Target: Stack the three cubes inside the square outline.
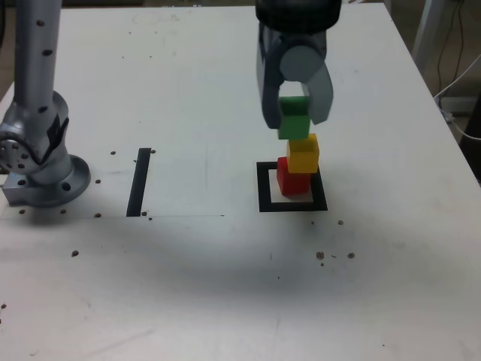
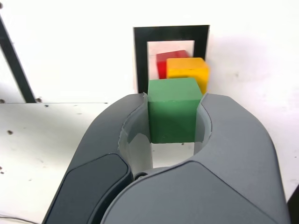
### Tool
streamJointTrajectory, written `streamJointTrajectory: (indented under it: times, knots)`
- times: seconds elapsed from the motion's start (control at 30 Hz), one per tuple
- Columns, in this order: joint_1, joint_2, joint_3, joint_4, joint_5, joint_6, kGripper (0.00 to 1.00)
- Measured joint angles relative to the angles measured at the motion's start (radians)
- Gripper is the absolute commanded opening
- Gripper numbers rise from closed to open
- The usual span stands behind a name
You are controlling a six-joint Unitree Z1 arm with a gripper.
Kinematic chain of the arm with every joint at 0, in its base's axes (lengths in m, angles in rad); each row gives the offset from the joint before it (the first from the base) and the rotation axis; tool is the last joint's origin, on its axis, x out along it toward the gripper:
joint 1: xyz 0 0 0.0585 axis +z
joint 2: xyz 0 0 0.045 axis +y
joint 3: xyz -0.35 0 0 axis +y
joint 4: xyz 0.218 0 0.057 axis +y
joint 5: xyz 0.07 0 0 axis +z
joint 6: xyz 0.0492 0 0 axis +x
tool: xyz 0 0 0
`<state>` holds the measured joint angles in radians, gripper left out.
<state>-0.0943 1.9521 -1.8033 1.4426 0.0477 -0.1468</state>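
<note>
No readable text, label, brand, number or sign appears in either view, whether on the cubes, the arm, the table or the tape markings.

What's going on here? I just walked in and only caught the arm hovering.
The grey robot arm's gripper has its jaws shut on a small green cube, held just above a two-block stack. A yellow cube sits slightly offset on a red cube inside the black tape square outline on the white table. The green one isn't placed yet.
</note>
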Motion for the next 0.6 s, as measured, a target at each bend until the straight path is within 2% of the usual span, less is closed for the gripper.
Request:
streamJointTrajectory:
  times: [0.23,0.6]
  knots:
    - [0.000,0.003,0.004,-0.048,0.002,0.003,0.06]
    - [0.008,0.017,0.026,-0.062,0.003,0.002,0.08]
